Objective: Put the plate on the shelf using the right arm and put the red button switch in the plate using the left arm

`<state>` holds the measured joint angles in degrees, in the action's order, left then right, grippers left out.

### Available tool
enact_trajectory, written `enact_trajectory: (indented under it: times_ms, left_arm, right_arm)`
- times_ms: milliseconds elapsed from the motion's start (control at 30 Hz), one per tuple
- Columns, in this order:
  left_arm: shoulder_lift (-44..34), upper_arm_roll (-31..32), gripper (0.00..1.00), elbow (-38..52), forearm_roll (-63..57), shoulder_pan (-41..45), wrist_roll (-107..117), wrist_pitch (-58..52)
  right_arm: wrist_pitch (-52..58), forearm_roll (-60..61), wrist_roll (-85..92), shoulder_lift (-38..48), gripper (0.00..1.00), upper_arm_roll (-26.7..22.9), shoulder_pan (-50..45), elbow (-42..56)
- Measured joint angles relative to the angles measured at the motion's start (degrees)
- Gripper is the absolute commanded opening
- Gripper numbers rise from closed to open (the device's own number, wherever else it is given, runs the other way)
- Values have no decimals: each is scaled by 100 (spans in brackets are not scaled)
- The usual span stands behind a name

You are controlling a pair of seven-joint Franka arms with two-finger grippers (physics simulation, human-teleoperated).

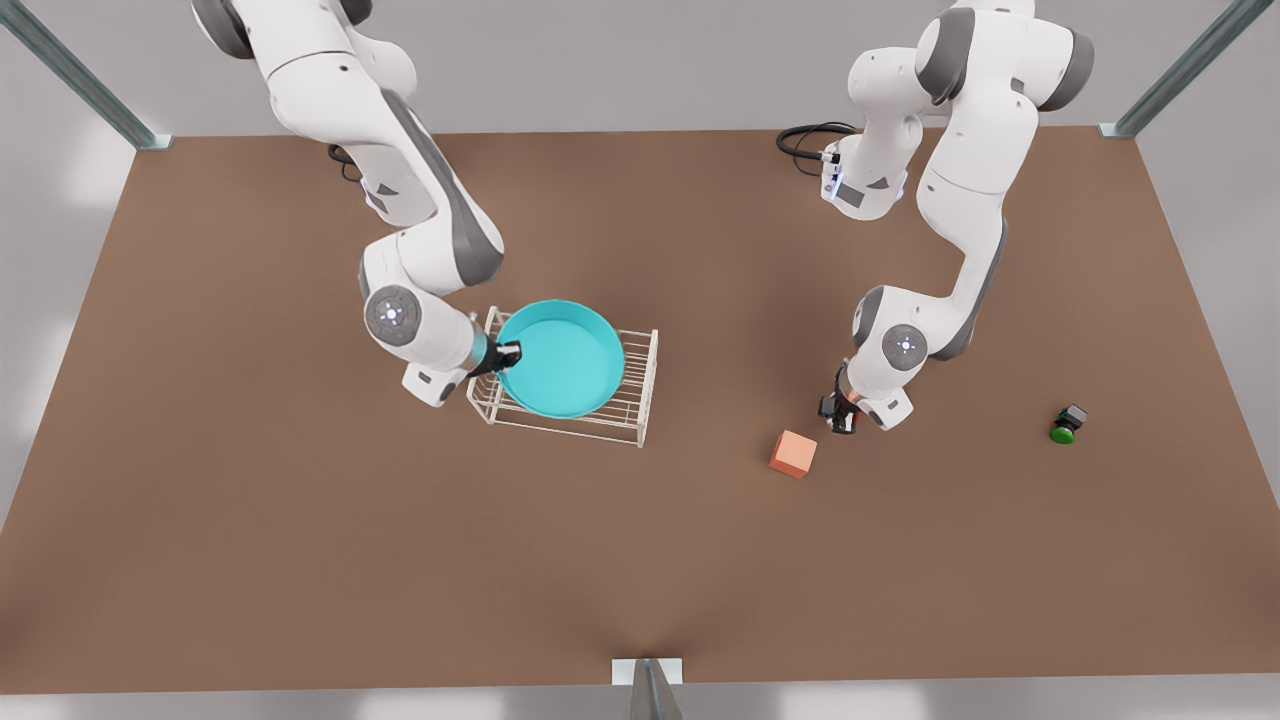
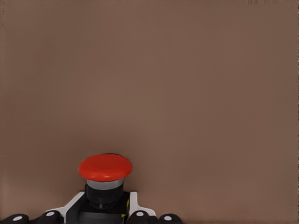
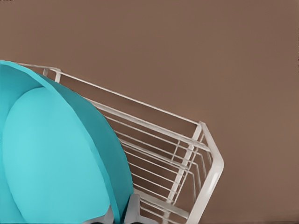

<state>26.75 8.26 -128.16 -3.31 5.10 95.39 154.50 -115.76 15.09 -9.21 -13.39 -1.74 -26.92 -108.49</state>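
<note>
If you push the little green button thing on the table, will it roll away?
Probably a little. The green switch lies tipped on its side on the table, and its round cap could make it curve. Its boxy dark body likely stops it soon. It looks small, so probably light.

The front view looks steeply down on the whole bench [image 1: 300,560] from high up; the left wrist view sits close over the red button switch [image 2: 104,169]; the right wrist view sits close against the plate [image 3: 56,158] and shelf [image 3: 187,154], both shared with the front view.
</note>
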Motion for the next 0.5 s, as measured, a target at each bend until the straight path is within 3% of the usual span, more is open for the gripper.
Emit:
enact_trajectory:
  times_ms: [100,133,167,500]
  left_arm:
    - [-61,1,14,-1,5,-1,22,-17]
    - [-82,1,14,-1,6,-1,27,-28]
    - [-103,2,14,-1,8,-2,32,-40]
    - [-1053,0,14,71,16,-34,61,-706]
  right_arm:
    - [-144,10,-298,-4,17,3,-6,-65]
    - [-176,6,-390,-3,38,5,-6,-76]
    - [-201,2,-482,-5,100,3,-6,-82]
    - [-314,-4,-1156,153,100,-34,0,-45]
